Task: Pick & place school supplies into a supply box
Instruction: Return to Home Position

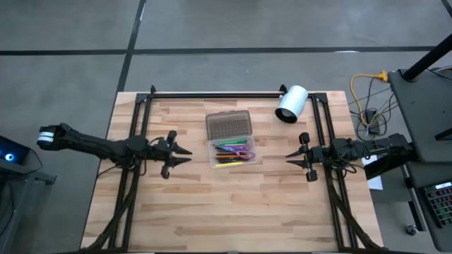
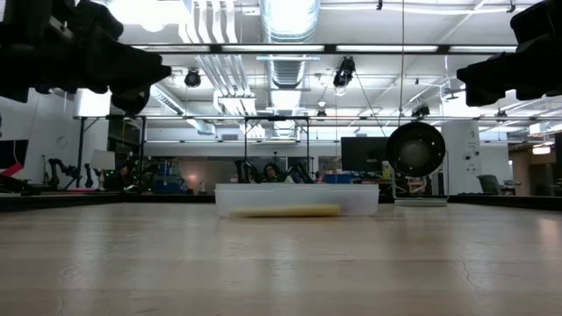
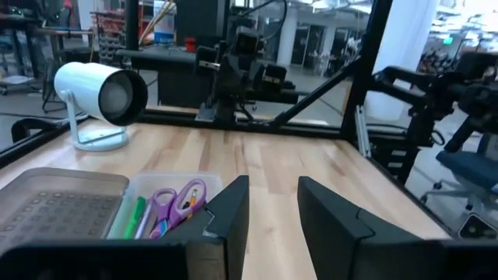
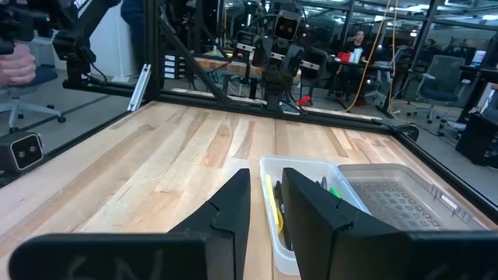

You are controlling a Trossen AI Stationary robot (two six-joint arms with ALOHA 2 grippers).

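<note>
Clear supply box (image 1: 212, 156), grey grid-textured lid (image 1: 229, 126); purple scissors (image 3: 177, 204), green pen (image 3: 137, 216), yellow pen (image 4: 271, 201) inside; bench (image 1: 212, 208) pale wood-grain planks; cylinder (image 1: 291, 104) white.

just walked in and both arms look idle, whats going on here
Nothing is being handled right now. The pens and pencils and purple scissors lie inside the clear supply box at the middle of the table, with its grey lid folded open on the far side. The left end effector and right end effector hover on either side of the box, both open and empty. A white cylinder lies near the far right corner.
</note>
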